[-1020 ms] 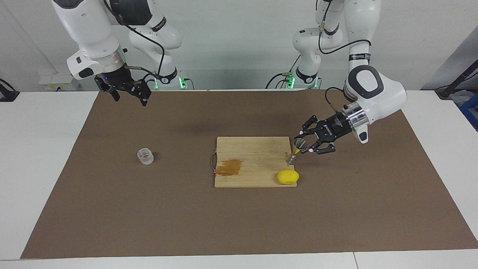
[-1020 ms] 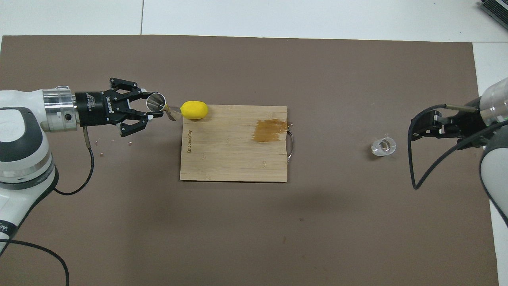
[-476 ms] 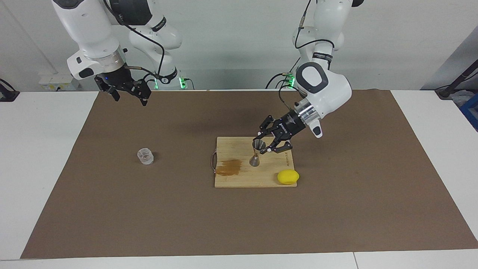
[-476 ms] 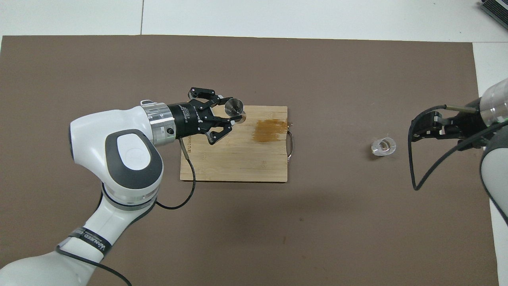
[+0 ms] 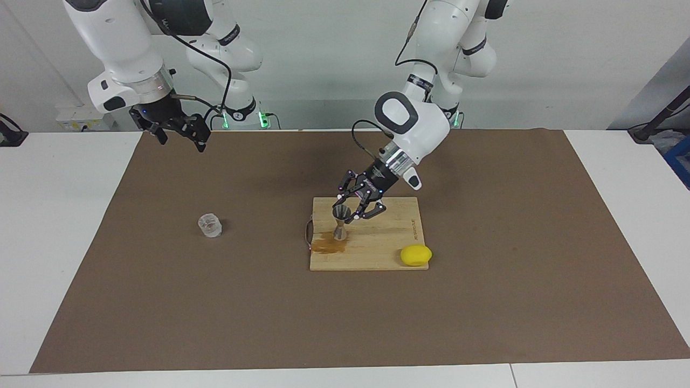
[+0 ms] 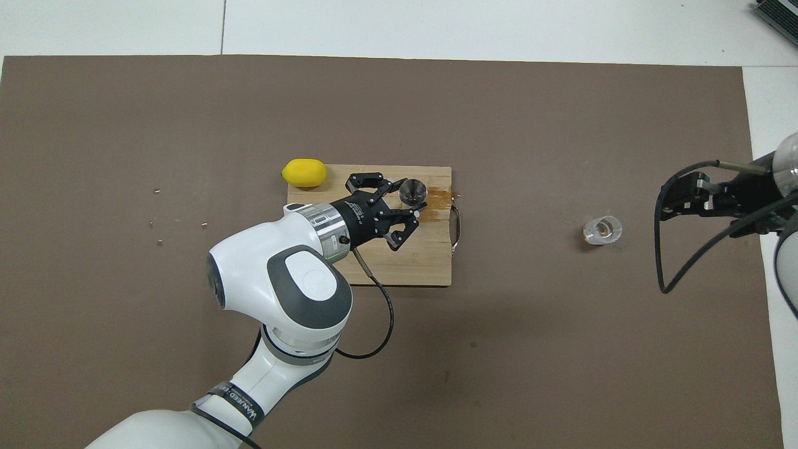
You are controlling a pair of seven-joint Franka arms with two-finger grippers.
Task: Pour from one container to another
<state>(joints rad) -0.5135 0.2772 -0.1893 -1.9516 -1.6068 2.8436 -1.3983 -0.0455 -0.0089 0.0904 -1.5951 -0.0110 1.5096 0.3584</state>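
Observation:
The steel hourglass jigger is upright with its foot at a brown stain on the wooden cutting board. My left gripper is shut on the jigger's upper cone, reaching in low over the board. The small clear glass cup stands alone on the brown mat toward the right arm's end. My right gripper hangs open and empty in the air over the mat's edge at that end, apart from the cup.
A yellow lemon lies at the board's corner toward the left arm's end, farther from the robots than the jigger. The board's metal handle faces the glass cup. The brown mat covers most of the white table.
My left gripper has carried the jigger from beside the lemon across the board to the stained end. The right gripper has shifted slightly while staying up in the air.

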